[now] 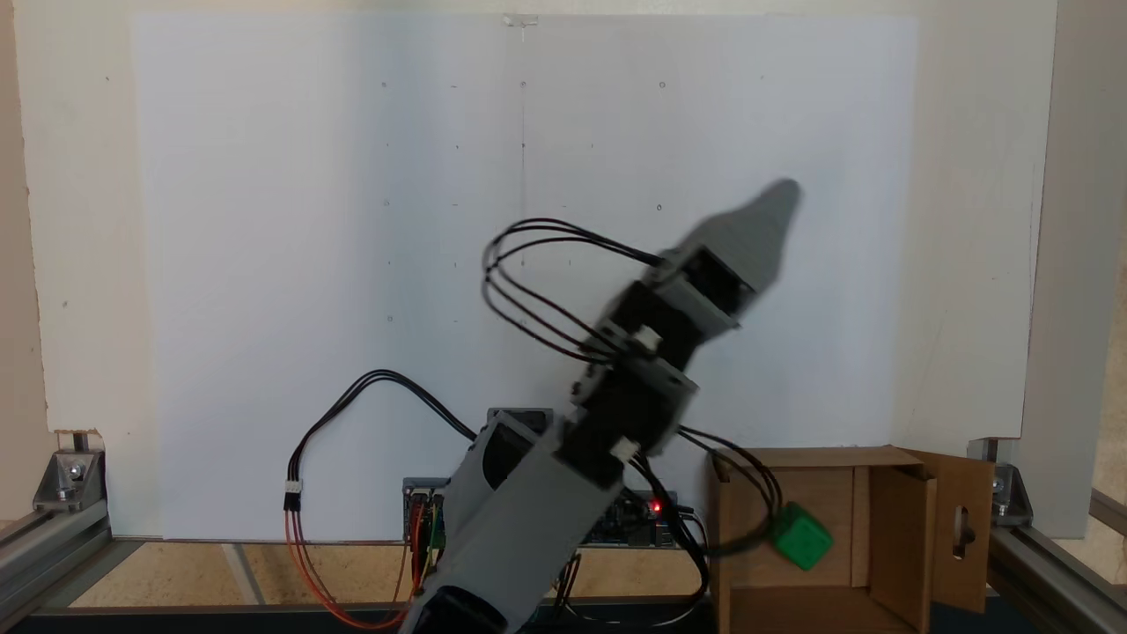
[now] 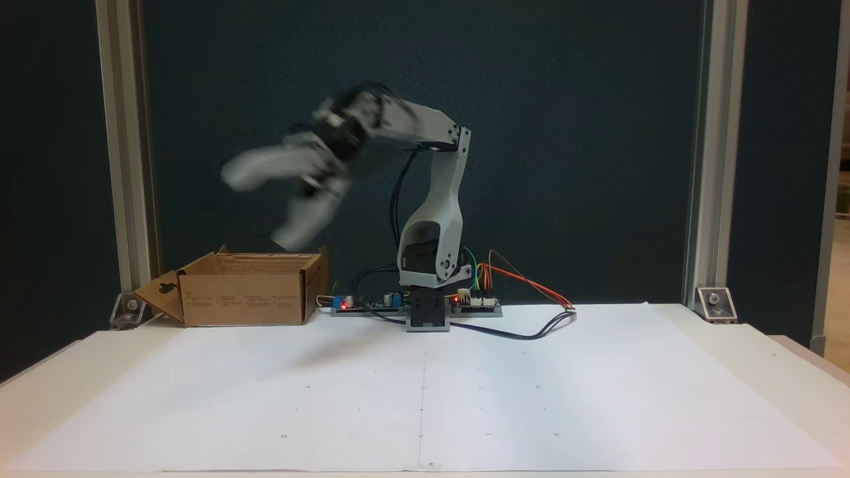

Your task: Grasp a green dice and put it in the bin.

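Green dice [image 1: 802,538] sits inside the cardboard bin [image 1: 889,528], on the box floor near its left wall as a fixed view shows it, turned at an angle to the bin's walls, hard to say whether flat or tilted on an edge or corner. A black cable loops just beside the dice's left side. Nothing grips the dice.

Bin stands at the desk's back edge, next to the arm's base: at lower right in one fixed view, at left [image 2: 246,292] in the other. Flaps are open; the side flap with the slot cutout [image 1: 962,531] hangs outward.

Gripper [image 2: 262,206] is raised above and beside the bin, motion-blurred in both fixed views. Jaws look spread apart and empty in the front-facing fixed view: one light finger points left, the other angles down toward the box. From the other fixed view a single grey tip [image 1: 764,220] shows.

Arm [image 2: 431,219] is bent at the elbow. Controller board [image 2: 372,303] with a red LED sits at the base. White paper sheet [image 2: 425,385] covers the desk [image 2: 783,358].
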